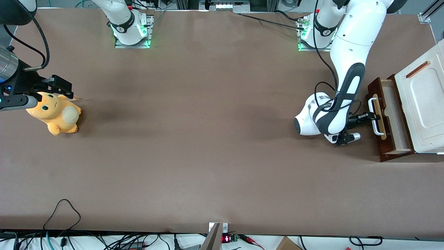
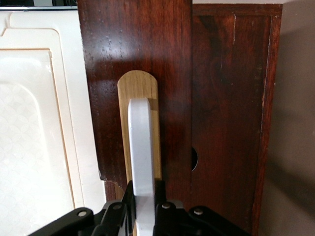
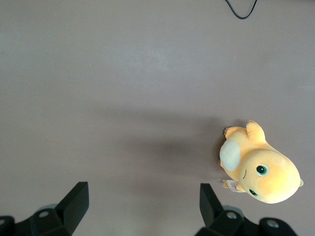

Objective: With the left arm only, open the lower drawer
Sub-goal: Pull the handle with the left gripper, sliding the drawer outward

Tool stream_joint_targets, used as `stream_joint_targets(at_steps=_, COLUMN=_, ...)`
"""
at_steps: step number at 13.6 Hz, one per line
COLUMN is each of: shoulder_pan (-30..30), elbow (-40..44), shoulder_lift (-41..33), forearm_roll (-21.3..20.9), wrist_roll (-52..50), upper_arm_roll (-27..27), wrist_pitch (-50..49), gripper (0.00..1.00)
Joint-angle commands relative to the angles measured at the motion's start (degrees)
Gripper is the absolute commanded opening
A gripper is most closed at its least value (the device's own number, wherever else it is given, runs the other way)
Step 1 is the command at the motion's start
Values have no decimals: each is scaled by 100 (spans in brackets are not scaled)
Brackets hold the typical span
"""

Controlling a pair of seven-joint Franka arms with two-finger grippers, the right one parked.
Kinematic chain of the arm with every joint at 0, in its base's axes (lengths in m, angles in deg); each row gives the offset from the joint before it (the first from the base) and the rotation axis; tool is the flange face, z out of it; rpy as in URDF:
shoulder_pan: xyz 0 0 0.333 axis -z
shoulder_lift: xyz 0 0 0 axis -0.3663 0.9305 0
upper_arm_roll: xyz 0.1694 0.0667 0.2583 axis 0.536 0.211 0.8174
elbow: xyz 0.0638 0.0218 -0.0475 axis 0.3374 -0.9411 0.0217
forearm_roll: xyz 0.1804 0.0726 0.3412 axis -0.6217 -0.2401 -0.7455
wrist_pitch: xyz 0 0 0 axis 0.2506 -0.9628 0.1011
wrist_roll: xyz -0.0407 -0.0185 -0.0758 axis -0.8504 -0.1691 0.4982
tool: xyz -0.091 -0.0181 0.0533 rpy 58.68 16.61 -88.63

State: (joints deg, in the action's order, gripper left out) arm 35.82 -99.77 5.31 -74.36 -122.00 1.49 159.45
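The lower drawer (image 1: pixel 395 114) stands pulled partway out of its cabinet at the working arm's end of the table, pale wood showing inside. Its dark red-brown front (image 2: pixel 138 49) carries a white loop handle (image 1: pixel 374 116) on a pale wood strip (image 2: pixel 139 88). The left arm (image 1: pixel 350 69) reaches down in front of the drawer. Its gripper (image 1: pixel 368 117) is shut on the handle (image 2: pixel 141 147). In the left wrist view the gripper (image 2: pixel 145 191) has a black finger (image 2: pixel 129 196) pressed against each side of the white loop.
A white moulded panel (image 1: pixel 421 100) with a thin copper-brown bar (image 1: pixel 418 69) tops the cabinet. The cabinet's dark wooden side (image 2: pixel 231 98) stands beside the drawer front. A yellow plush toy (image 1: pixel 55 116) lies toward the parked arm's end of the table. Cables (image 1: pixel 62 211) trail over the table's near edge.
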Motion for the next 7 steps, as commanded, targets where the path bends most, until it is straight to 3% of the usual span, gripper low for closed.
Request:
stream_joint_targets(at_steps=1, shoulder_pan=483, elbow=-92, shoulder_lift=-76, forearm_roll=871, wrist_roll=-174, upper_arm_roll=-171, wrist_pitch=-713, gripper=18)
stream_joint_targets(at_steps=7, shoulder_pan=527, elbow=84, shoulder_lift=-40, forearm_roll=994, wrist_roll=-209, upper_arm_roll=-171, wrist_pitch=-765, gripper=18)
